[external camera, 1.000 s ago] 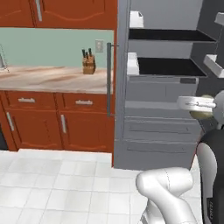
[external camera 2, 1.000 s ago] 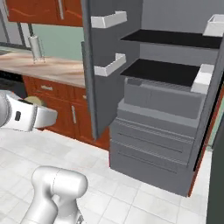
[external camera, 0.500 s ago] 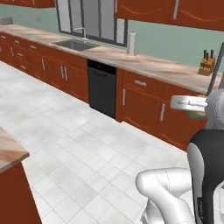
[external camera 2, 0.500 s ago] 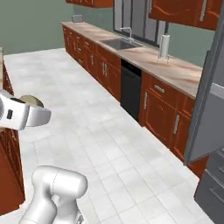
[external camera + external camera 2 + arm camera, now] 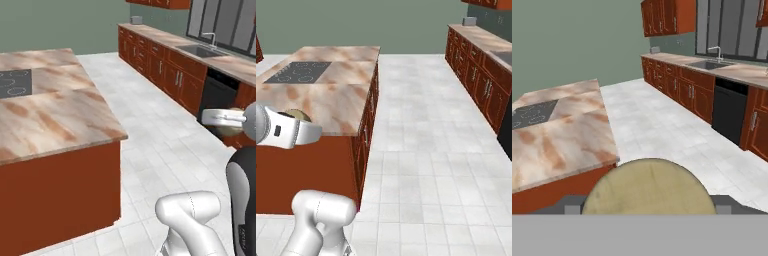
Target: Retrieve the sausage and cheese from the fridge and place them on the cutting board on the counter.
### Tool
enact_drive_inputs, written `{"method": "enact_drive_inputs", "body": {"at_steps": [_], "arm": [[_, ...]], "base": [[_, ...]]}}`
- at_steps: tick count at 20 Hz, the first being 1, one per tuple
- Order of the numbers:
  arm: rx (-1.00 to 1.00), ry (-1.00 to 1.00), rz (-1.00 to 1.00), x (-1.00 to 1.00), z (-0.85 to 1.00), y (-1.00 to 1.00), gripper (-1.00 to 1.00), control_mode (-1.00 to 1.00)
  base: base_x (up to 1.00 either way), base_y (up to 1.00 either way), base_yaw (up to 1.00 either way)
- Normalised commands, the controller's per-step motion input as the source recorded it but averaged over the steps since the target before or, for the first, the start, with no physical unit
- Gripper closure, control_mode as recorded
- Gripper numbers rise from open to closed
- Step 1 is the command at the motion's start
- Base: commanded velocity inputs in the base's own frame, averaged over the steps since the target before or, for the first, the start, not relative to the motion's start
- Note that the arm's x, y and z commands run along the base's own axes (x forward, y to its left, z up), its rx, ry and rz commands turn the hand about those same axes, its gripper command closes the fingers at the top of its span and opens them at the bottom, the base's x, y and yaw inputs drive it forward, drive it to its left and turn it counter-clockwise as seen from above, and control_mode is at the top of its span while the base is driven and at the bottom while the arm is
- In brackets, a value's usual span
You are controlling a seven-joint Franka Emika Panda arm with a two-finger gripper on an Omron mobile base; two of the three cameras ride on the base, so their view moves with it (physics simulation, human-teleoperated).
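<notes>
The cheese (image 5: 648, 187) is clamped in the pincer (image 5: 648, 206), held above the floor (image 5: 662, 125) beside the island worktop (image 5: 559, 135).

The cheese (image 5: 649, 187) — a pale yellow-tan rounded chunk — sits between the hand's fingers, held in the air near the marbled beige-and-tan worktop (image 5: 557, 135) on reddish-brown cabinets.

No text, label, brand, number or sign can be read anywhere: not on the worktop (image 5: 60, 115), the cabinets (image 5: 684, 90), or the hob (image 5: 298, 71) at upper left.
</notes>
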Motion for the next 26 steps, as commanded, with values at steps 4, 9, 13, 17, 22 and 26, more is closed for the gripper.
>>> {"method": "enact_drive_inputs", "body": {"at_steps": [4,9,13,17,22,26], "arm": [[0.0,0.0,0.0,0.0,0.0,0.0,1.0,1.0],[0.0,0.0,0.0,0.0,0.0,0.0,1.0,1.0],[0.0,0.0,0.0,0.0,0.0,0.0,1.0,1.0],[0.0,0.0,0.0,0.0,0.0,0.0,1.0,1.0],[0.0,0.0,0.0,0.0,0.0,0.0,1.0,1.0],[0.0,0.0,0.0,0.0,0.0,0.0,1.0,1.0]], "base": [[-0.01,1.0,0.4],[0.06,1.0,0.36],[0.5,1.0,0.22],[0.59,1.0,0.15],[0.53,1.0,0.12],[0.12,1.0,0.12]]}}
